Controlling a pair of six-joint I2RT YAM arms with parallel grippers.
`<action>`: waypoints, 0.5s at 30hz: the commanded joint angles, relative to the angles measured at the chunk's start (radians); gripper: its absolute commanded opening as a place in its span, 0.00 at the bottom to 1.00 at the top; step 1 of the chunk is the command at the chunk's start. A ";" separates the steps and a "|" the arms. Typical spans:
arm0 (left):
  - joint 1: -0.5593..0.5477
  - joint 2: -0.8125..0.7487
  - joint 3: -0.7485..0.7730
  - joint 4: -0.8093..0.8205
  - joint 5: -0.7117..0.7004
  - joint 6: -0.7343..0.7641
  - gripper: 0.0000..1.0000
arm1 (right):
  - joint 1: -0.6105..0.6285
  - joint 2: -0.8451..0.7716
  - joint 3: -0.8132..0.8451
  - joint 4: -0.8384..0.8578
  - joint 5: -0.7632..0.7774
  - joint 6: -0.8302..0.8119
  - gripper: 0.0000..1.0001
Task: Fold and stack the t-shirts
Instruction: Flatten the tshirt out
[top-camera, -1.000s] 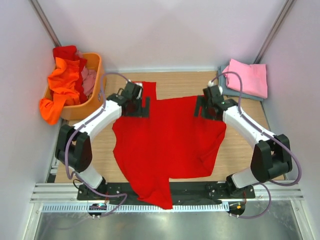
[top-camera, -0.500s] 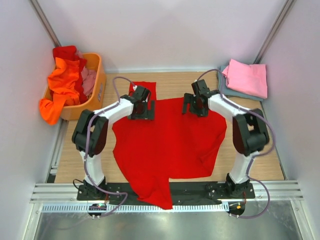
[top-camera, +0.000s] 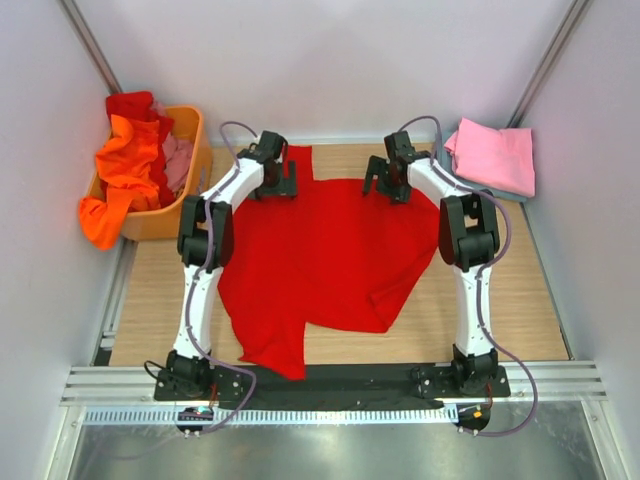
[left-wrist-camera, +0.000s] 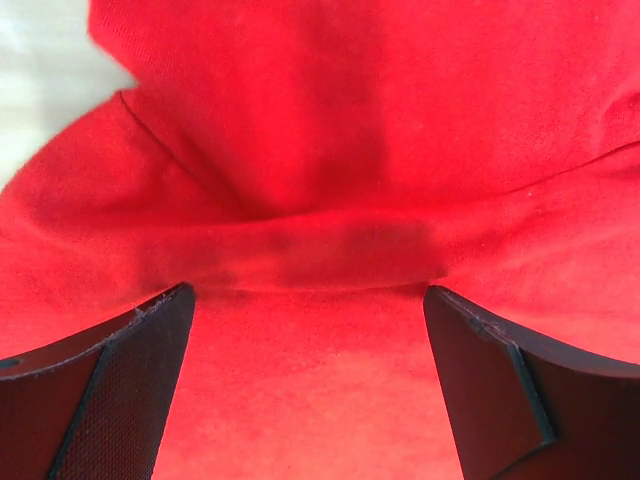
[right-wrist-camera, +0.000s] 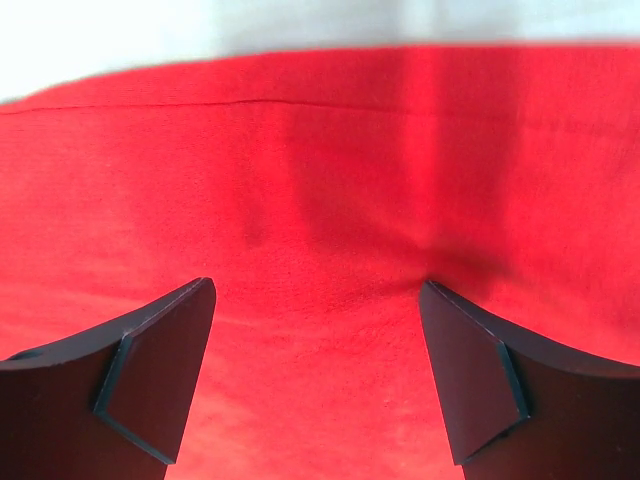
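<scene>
A large bright red t-shirt (top-camera: 320, 260) lies spread over the wooden table, with one corner (top-camera: 280, 355) reaching toward the near edge. My left gripper (top-camera: 276, 180) is at the shirt's far left edge by a sleeve and stands open. In the left wrist view the red cloth (left-wrist-camera: 310, 200) fills the space between and under the left gripper (left-wrist-camera: 308, 300), with a fold just ahead. My right gripper (top-camera: 385, 182) is at the far right edge, also open. In the right wrist view flat red cloth (right-wrist-camera: 320, 180) lies under the right gripper (right-wrist-camera: 317, 290). Neither pinches cloth.
An orange plastic basket (top-camera: 190, 190) at the far left holds an orange t-shirt (top-camera: 125, 170), red cloth and pink cloth. A folded pink t-shirt (top-camera: 495, 155) lies on a grey-blue one (top-camera: 470, 184) at the far right. Both arms are stretched out toward the back wall.
Both arms have reached farther toward the back wall. The red t-shirt has slid away from the near edge with them and now lies flatter. The right jaws have widened a little.
</scene>
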 joint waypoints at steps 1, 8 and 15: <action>0.038 0.129 0.153 -0.127 0.067 0.029 0.97 | -0.010 0.111 0.111 -0.053 -0.034 -0.001 0.90; 0.042 0.170 0.332 -0.213 0.070 0.006 0.97 | -0.010 0.253 0.416 -0.108 -0.086 -0.047 0.90; -0.010 -0.243 0.122 -0.175 -0.045 0.020 1.00 | 0.012 -0.084 0.266 -0.090 0.009 -0.090 0.89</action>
